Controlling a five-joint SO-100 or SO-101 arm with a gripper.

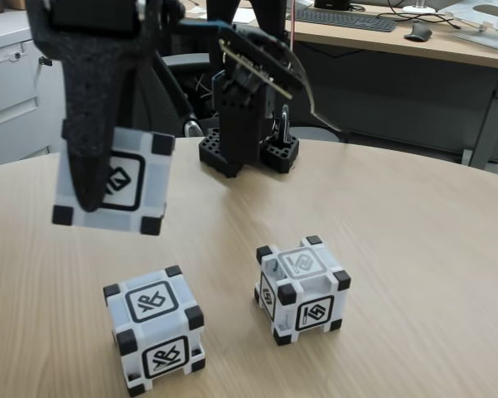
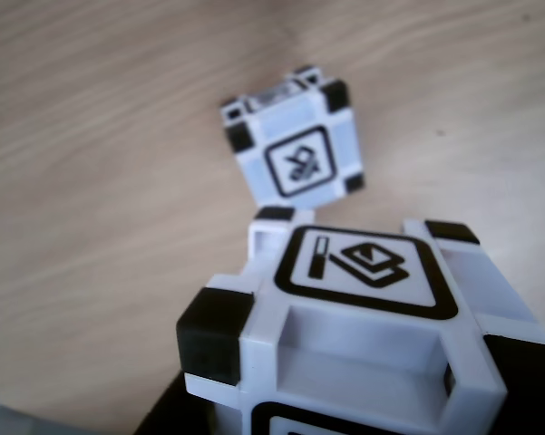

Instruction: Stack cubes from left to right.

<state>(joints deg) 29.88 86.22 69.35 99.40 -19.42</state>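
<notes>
In the fixed view my gripper (image 1: 106, 189) is shut on a white cube (image 1: 137, 186) with black corners, held tilted in the air over the left of the round table. One dark finger (image 1: 91, 157) crosses the cube's near face; the other is hidden behind it. Below it a second cube (image 1: 153, 327) rests on the table at the front left. A third cube (image 1: 302, 286) sits to its right, apart from it. In the other view the held cube (image 2: 363, 299) looms close, with a cube on the table (image 2: 295, 149) beyond it.
The arm's black base (image 1: 249, 141) stands at the back middle of the light wooden table (image 1: 414, 249). Behind the table are a black chair (image 1: 170, 91) and a desk with a keyboard (image 1: 344, 18).
</notes>
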